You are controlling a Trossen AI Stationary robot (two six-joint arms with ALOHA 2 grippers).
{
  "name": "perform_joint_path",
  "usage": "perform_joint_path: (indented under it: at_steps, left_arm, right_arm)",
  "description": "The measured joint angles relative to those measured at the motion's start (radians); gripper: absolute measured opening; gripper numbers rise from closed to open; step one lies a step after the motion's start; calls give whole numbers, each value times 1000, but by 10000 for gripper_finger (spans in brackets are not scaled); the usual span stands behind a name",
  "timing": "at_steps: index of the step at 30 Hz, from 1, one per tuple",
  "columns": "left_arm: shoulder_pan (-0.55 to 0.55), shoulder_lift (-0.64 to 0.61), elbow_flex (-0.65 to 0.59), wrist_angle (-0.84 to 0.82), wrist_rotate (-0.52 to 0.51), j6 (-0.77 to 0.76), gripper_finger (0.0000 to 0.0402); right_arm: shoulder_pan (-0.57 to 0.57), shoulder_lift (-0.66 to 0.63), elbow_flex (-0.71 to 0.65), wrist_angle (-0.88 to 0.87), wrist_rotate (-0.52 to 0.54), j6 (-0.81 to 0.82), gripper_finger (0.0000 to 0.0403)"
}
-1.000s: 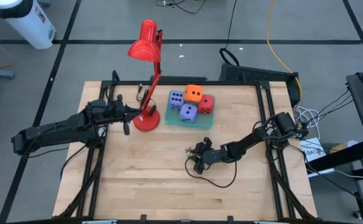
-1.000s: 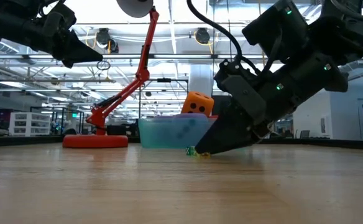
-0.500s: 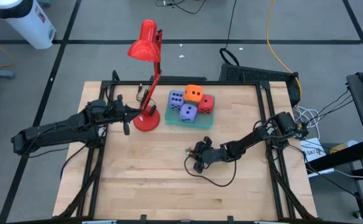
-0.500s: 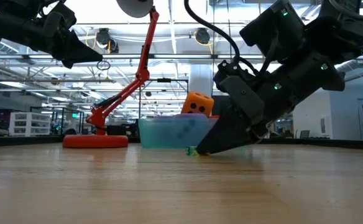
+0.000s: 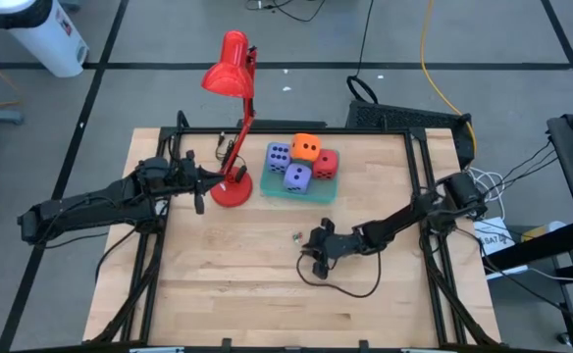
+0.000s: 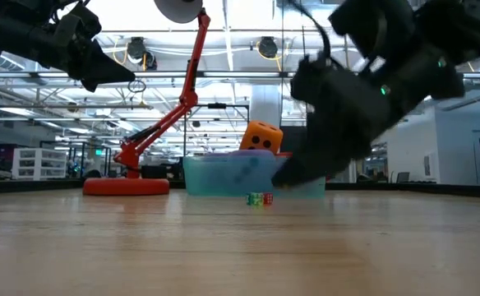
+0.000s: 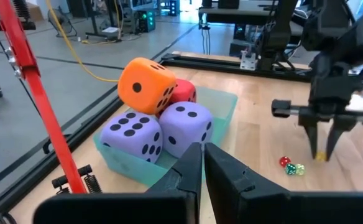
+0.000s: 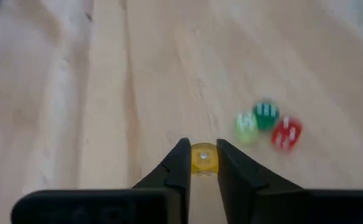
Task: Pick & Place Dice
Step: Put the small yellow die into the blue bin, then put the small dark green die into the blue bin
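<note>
A light wooden table (image 5: 228, 284) is filling the middle of the scene, sitting on a grey floor crossed by dark lines. A red desk lamp (image 5: 228, 67) is standing near the table's far edge, left of centre, its round base resting on the wood and its shade leaning out past that edge. Just to the right of the base, a flat teal tray (image 5: 306, 194) is lying close to the same far edge. Beyond the far left corner, a white cylinder (image 5: 39, 34) is standing on the floor. A yellow cable (image 5: 430, 59) is trailing across the floor behind the far right corner.
</note>
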Motion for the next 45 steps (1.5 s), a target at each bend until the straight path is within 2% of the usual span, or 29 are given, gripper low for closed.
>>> perform_joint_path:
  at_steps: [8,17,21,27,29,32,37,39,42,45]
  left_arm:
    - [0,0,0,24,5,4,31]
    - [0,0,0,59,7,7,31]
    - [-1,0,0,65,15,12,31]
    - [0,0,0,79,41,12,31]
    - [0,0,0,77,46,12,31]
    - [0,0,0,75,52,6,31]
    - [0,0,0,75,83,5,31]
    - [0,0,0,75,98,3,31]
    - [0,0,0,65,114,3,31]
    - [0,0,0,41,115,-1,31]
  right_arm:
    - [-69,-156,2,-64,-28,-126,55]
    - [-262,-342,3,-265,-22,-291,53]
    - [-378,-366,3,-315,1,-328,53]
    - [-505,-329,3,-364,-109,-378,56]
    - [-508,-320,3,-370,-127,-442,67]
    - [-507,-316,3,-371,-124,-496,103]
    - [-489,-317,3,-369,-18,-507,179]
    - [-485,-318,3,-367,-23,-509,203]
    - [-479,-322,3,-369,-25,-485,220]
    - [-481,-348,3,-361,-69,-498,215]
